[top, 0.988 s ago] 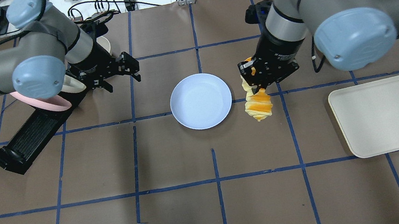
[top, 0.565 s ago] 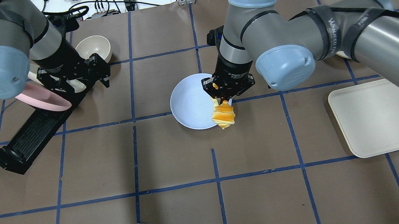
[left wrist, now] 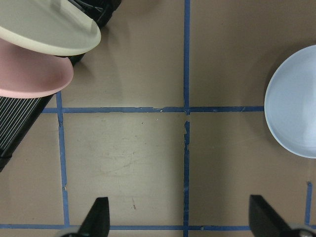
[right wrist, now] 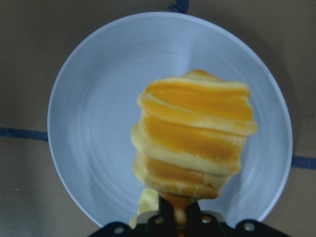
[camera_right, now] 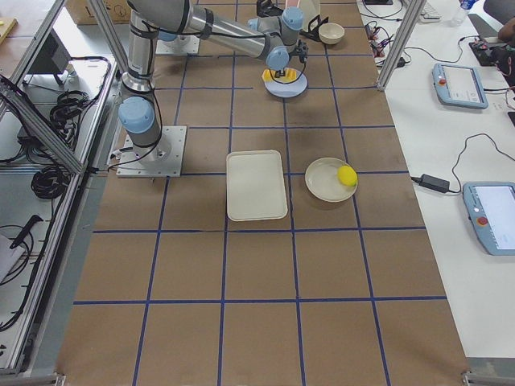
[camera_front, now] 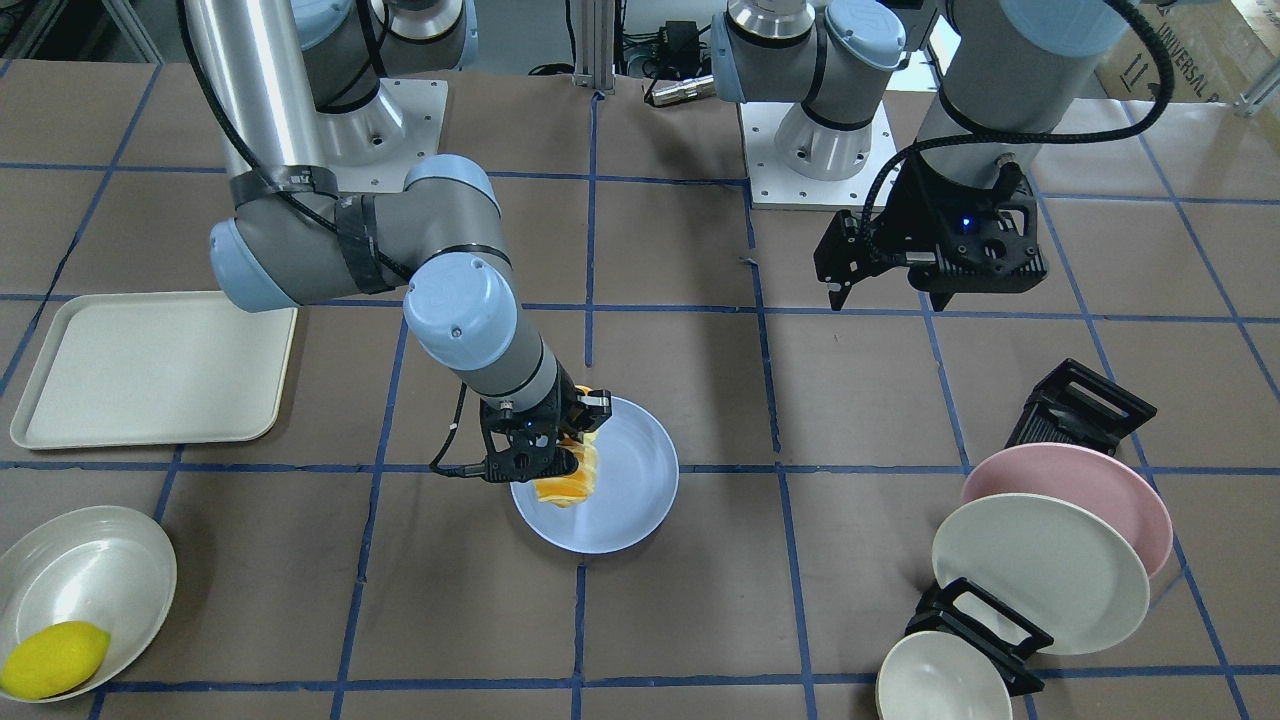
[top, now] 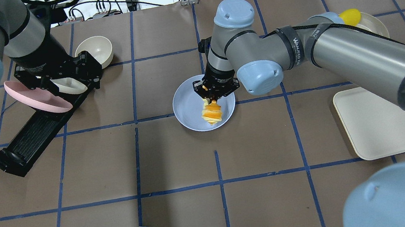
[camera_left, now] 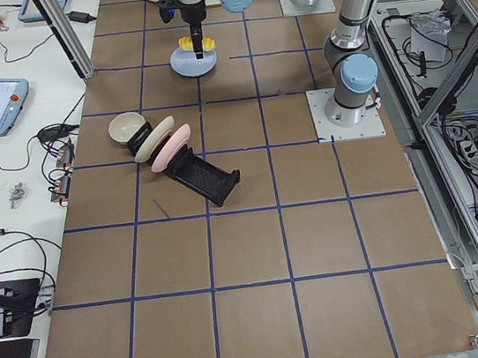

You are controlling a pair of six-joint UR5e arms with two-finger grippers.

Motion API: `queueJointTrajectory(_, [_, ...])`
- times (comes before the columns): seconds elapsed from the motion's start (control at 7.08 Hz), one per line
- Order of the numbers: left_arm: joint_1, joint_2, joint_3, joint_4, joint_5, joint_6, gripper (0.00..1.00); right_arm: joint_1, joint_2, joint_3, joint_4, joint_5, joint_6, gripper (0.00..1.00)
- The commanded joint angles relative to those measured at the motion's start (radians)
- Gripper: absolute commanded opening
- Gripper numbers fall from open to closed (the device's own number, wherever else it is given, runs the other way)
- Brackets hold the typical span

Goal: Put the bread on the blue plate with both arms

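Note:
My right gripper point(top: 215, 92) is shut on the upper end of the bread point(top: 212, 113), an orange and cream striped roll. The bread hangs end-down over the right half of the blue plate point(top: 188, 109) at the table's middle. The right wrist view shows the bread point(right wrist: 192, 133) in front of the plate point(right wrist: 94, 123). I cannot tell whether the bread touches the plate. The front view shows the same grip point(camera_front: 545, 455) over the plate point(camera_front: 635, 490). My left gripper point(camera_front: 888, 298) is open and empty, hovering near the dish rack; its fingertips point(left wrist: 98, 217) frame bare table.
A black dish rack point(top: 27, 138) at the left holds a pink plate point(top: 35, 97) and a cream plate point(camera_front: 1040, 570). A small cream bowl point(top: 94, 51) stands behind it. A cream tray point(top: 385, 119) lies at the right. A lemon point(camera_front: 55, 655) sits in a bowl point(camera_front: 100, 560).
My right arm has carried the bread leftward from beside the blue plate to over it and lowered it. My left arm has drawn back to the left, over the rack.

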Motion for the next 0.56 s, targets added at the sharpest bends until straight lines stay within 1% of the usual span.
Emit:
queueJointTrajectory(0.0, [-0.012,-0.014,0.038,-0.035,0.001,0.000,1.00,0.026,0.045,-0.035,-0.023,-0.008,0.020,0.06])
queueJointTrajectory(0.14, [-0.011,-0.029,0.077,-0.085,0.001,0.000,1.00,0.028,0.040,-0.037,-0.023,-0.011,0.023,0.07])
queueJointTrajectory(0.28, [-0.013,-0.029,0.086,-0.087,0.001,0.000,1.00,0.028,0.042,-0.026,-0.023,-0.023,0.061,0.66])
queueJointTrajectory(0.42, [-0.013,-0.034,0.076,-0.084,0.000,0.000,1.00,0.026,0.035,-0.025,-0.026,-0.026,0.105,0.99])
